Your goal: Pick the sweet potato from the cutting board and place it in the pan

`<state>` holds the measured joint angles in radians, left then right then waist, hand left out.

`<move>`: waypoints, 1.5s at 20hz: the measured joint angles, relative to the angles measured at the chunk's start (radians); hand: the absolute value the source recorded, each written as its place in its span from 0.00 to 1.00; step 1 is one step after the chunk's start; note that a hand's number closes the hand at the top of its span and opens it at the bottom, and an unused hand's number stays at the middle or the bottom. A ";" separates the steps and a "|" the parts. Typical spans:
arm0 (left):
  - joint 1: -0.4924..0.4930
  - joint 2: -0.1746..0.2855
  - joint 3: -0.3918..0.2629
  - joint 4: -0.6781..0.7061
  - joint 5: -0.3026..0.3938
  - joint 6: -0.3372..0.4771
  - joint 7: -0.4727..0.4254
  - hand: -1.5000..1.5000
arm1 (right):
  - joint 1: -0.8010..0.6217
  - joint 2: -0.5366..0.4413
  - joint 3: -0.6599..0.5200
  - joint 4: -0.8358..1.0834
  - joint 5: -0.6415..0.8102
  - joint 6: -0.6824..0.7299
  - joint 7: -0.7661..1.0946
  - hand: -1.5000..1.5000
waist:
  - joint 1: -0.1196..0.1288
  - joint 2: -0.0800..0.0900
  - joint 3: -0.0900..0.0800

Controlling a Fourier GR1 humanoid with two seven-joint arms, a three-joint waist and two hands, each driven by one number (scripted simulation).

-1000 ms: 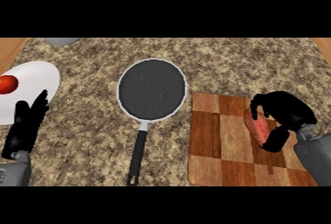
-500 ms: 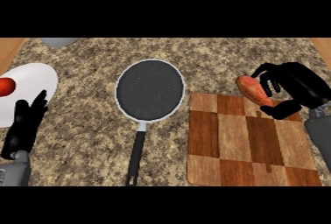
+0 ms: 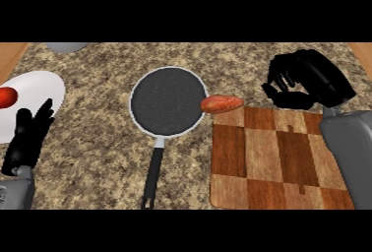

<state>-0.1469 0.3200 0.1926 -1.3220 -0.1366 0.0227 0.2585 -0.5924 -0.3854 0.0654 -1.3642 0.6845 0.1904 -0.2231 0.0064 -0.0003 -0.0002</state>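
Sweet potato [image 3: 222, 104] beside pan [image 3: 166, 98] (contact unclear)

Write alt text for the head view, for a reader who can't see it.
A sweet potato shows at the right rim of a black pan, over the far left corner of a wooden cutting board. The curled right hand is apart from it, further right. The left hand rests open beside a white plate.

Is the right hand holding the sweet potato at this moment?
No, the sweet potato is apart from the right hand, between the pan's right rim and the cutting board's corner.
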 measured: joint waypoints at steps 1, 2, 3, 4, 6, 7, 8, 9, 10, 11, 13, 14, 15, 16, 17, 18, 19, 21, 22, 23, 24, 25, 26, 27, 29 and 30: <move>0.008 -0.001 -0.002 -0.019 0.001 -0.001 0.011 0.50 | -0.015 0.031 0.008 0.001 0.001 0.000 0.029 1.00 | 0.002 0.000 0.000; 0.014 0.001 0.004 -0.018 0.005 -0.006 0.002 0.50 | -0.027 0.062 0.017 -0.002 0.003 -0.003 0.056 1.00 | 0.002 0.000 0.000; 0.027 -0.008 0.000 -0.022 0.001 0.000 -0.008 0.50 | -0.046 0.091 0.022 0.014 0.006 -0.010 0.073 1.00 | 0.004 0.000 0.000; 0.025 -0.006 0.001 -0.018 0.000 -0.004 -0.010 0.50 | -0.075 0.115 0.026 0.040 0.010 -0.010 0.092 1.00 | 0.005 0.001 0.000; 0.007 0.004 0.009 -0.007 0.005 -0.014 -0.003 0.50 | -0.136 0.165 0.025 0.087 0.008 -0.010 0.132 1.00 | 0.006 0.002 0.000; -0.001 0.006 0.009 -0.006 0.006 -0.016 0.001 0.50 | -0.172 0.186 0.020 0.136 0.009 -0.017 0.136 1.00 | 0.010 0.003 0.000; -0.002 0.011 0.015 0.013 0.009 -0.023 -0.015 0.50 | -0.197 0.211 0.018 0.176 0.010 -0.030 0.141 1.00 | 0.011 0.004 0.000; 0.002 0.005 0.007 -0.004 0.003 -0.019 -0.006 0.50 | -0.216 0.236 0.012 0.217 0.008 -0.048 0.141 1.00 | 0.014 0.004 0.000; 0.006 -0.002 0.004 0.003 -0.002 -0.015 -0.018 0.50 | -0.240 0.259 0.008 0.254 0.008 -0.058 0.146 1.00 | 0.014 0.005 0.000; 0.003 -0.002 0.002 -0.003 -0.003 -0.015 -0.011 0.50 | -0.267 0.280 0.002 0.302 0.010 -0.075 0.146 1.00 | 0.016 0.005 0.000; 0.002 -0.012 -0.006 -0.007 -0.010 -0.010 -0.014 0.50 | -0.319 0.320 0.014 0.385 0.002 -0.114 0.169 1.00 | 0.021 0.006 0.000; -0.004 -0.011 -0.005 -0.002 -0.011 -0.010 -0.015 0.50 | -0.352 0.334 0.012 0.436 0.000 -0.136 0.170 1.00 | 0.023 0.007 0.000; -0.005 -0.011 -0.005 -0.005 -0.011 -0.011 -0.017 0.50 | -0.373 0.345 0.016 0.487 -0.003 -0.160 0.167 1.00 | 0.026 0.008 0.000; 0.005 -0.008 -0.005 -0.012 -0.011 -0.016 -0.018 0.50 | -0.392 0.354 0.012 0.542 0.001 -0.180 0.152 1.00 | 0.030 0.009 0.000; 0.000 -0.017 -0.016 -0.016 -0.016 -0.013 -0.012 0.50 | -0.415 0.360 0.024 0.590 -0.011 -0.206 0.156 1.00 | 0.037 0.011 0.000; -0.006 -0.022 -0.022 -0.019 -0.022 -0.008 -0.007 0.50 | -0.432 0.366 0.037 0.638 -0.021 -0.236 0.152 1.00 | 0.041 0.012 0.000; -0.010 -0.014 -0.014 -0.018 -0.013 -0.019 -0.005 0.50 | -0.449 0.370 0.038 0.686 -0.030 -0.257 0.137 1.00 | 0.045 0.014 0.000; -0.020 -0.018 -0.019 -0.017 -0.015 -0.021 0.000 0.50 | -0.478 0.376 0.066 0.766 -0.068 -0.298 0.123 1.00 | 0.052 0.015 0.000; -0.022 -0.015 -0.020 -0.014 -0.016 -0.025 -0.003 0.50 | -0.497 0.378 0.073 0.804 -0.084 -0.311 0.118 1.00 | 0.058 0.017 0.000; -0.030 -0.022 -0.027 -0.016 -0.021 -0.019 0.003 0.50 | -0.504 0.379 0.088 0.836 -0.103 -0.329 0.108 1.00 | 0.063 0.018 0.000; -0.035 -0.021 -0.028 -0.012 -0.024 -0.020 0.000 0.50 | -0.513 0.381 0.098 0.867 -0.120 -0.339 0.094 1.00 | 0.068 0.020 0.000; -0.038 -0.018 -0.028 -0.012 -0.022 -0.025 0.000 0.50 | -0.513 0.382 0.112 0.893 -0.138 -0.350 0.080 1.00 | 0.074 0.021 0.000; -0.050 -0.025 -0.035 -0.007 -0.027 -0.021 0.005 0.50 | -0.511 0.383 0.127 0.914 -0.159 -0.360 0.067 1.00 | 0.080 0.023 0.000; -0.051 -0.033 -0.042 -0.008 -0.031 -0.019 0.006 0.50 | -0.516 0.383 0.137 0.935 -0.178 -0.364 0.059 1.00 | 0.087 0.025 0.000; -0.068 -0.033 -0.046 0.000 -0.030 -0.026 0.003 0.50 | -0.513 0.384 0.147 0.960 -0.230 -0.369 0.043 1.00 | 0.104 0.030 0.000; -0.075 -0.038 -0.052 0.003 -0.033 -0.025 0.000 0.50 | -0.514 0.384 0.149 0.972 -0.257 -0.365 0.040 0.00 | 0.112 0.032 0.000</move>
<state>-0.2215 0.2821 0.1402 -1.3186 -0.1700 -0.0026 0.2584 -1.1066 -0.0011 0.2142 -0.3925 0.4271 -0.1743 -0.1830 0.1184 0.0316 0.0003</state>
